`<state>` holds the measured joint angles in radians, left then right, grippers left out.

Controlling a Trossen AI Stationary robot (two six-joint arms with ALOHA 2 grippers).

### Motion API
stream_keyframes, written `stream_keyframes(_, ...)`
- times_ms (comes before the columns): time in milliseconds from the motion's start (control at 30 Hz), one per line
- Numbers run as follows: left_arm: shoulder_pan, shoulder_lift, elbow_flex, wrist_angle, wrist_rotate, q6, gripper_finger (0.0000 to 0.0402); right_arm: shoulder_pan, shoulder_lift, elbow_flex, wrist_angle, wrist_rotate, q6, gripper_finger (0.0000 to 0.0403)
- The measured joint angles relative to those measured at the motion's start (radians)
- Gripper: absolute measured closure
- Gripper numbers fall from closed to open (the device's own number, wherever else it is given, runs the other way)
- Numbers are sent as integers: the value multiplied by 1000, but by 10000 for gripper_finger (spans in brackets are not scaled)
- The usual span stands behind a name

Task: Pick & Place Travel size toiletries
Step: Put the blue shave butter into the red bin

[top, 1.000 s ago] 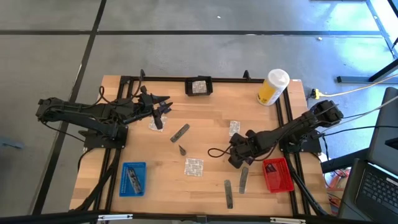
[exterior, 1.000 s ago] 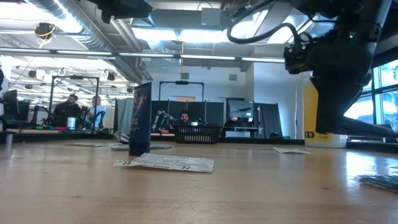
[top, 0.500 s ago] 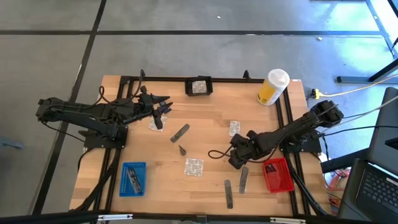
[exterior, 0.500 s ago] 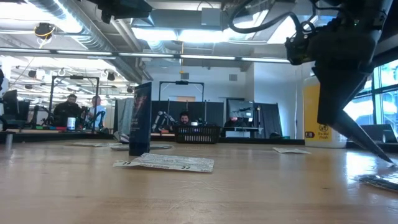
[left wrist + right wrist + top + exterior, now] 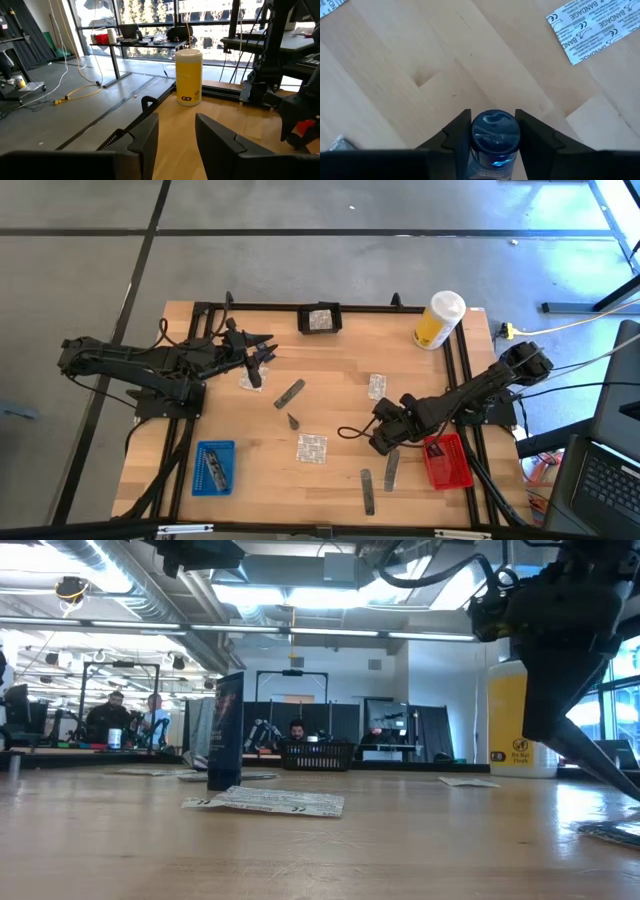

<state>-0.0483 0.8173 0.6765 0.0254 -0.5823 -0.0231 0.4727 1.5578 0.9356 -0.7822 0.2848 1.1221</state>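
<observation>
Now | blue tray (image 5: 213,468): grey sticks | right claw (image 5: 495,131) grips tube (image 5: 494,134) | left claw (image 5: 176,140) parted, empty

We see a robot lab or workshop inside a big open industrial hall. The wooden table (image 5: 330,370) stands on a grey concrete floor (image 5: 300,270). Above us run bare pipes and ducts (image 5: 150,580) with strip lights. Far behind, people (image 5: 130,715) sit at benches, and large windows (image 5: 150,17) show desks and cables on the floor.
</observation>
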Motion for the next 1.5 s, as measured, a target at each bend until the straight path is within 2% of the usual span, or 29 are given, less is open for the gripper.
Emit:
stream_keyframes(300, 0, 0, 0, 0, 0, 0, 279, 45, 0, 6, -11, 14, 51, 263)
stream_keyframes(433, 0, 0, 0, 0, 0, 0, 277, 59, 0, 51, -81, 39, 72, 276)
stream_keyframes(733, 0, 0, 0, 0, 0, 0, 277, 103, 0, 194, -269, 83, 113, 268)
stream_keyframes(1000, 0, 0, 0, 0, 0, 0, 278, 161, 0, 265, -379, 101, 231, 273)
stream_keyframes(1500, 0, 0, 0, 0, 0, 0, 277, 271, 0, 382, -473, 87, 445, 270)
